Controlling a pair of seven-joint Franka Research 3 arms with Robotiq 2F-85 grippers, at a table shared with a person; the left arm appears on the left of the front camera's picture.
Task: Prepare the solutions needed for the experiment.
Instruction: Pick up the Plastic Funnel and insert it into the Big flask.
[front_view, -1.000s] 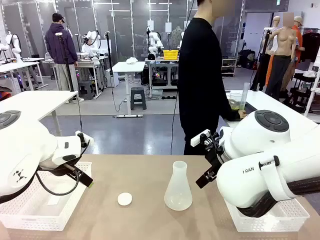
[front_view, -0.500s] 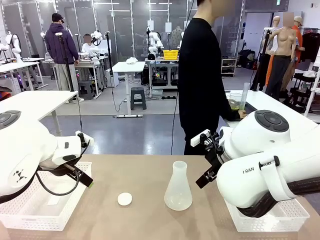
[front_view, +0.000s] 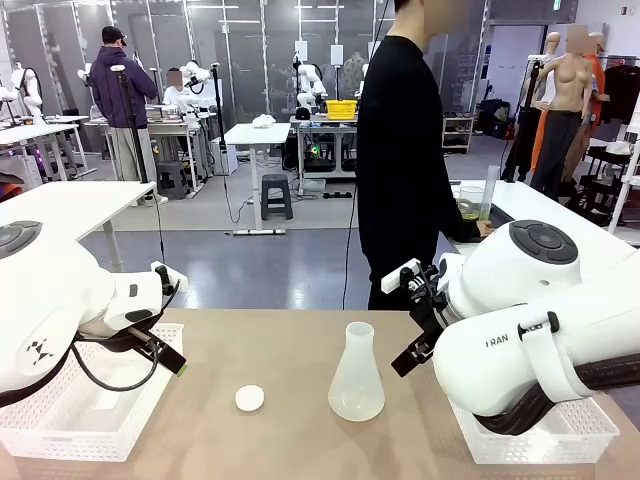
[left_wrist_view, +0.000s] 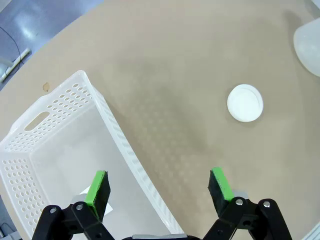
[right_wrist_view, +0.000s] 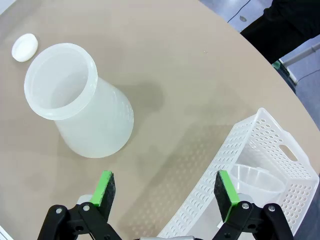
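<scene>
1. Two loose things stand on the tan table (front_view: 300, 335) in the front view: a frosted conical flask (front_view: 356, 375), seemingly empty, and a small white cap (front_view: 250, 398). A white left basket (front_view: 80, 425) and right basket (front_view: 570, 435) sit at the edges. Beyond the person (front_view: 400, 170), the solutions (front_view: 468, 211) lie as a shallow yellow-green layer in a clear beaker (front_view: 470, 192) on a white side table (front_view: 570, 215), well apart from the flask. A tall cylinder (front_view: 487, 185) stands just beside the beaker. Around is an open lab hall with a grey floor and other benches.
2. In the left wrist view the left gripper (left_wrist_view: 159, 187) hangs with jaws wide and empty, straddling the left basket's rim from above. The cap lies ahead on bare, matt tabletop.
3. In the right wrist view the right gripper (right_wrist_view: 165, 190) is also spread wide and holds nothing. It is between the flask and the right basket, which holds a clear funnel-like cup (right_wrist_view: 257, 182).
4. Judgement: the liquid will slosh. Its thin plastic vessel is likely light, smooth and slightly yielding, so grip the wall gently at mid-height and keep it upright.
</scene>
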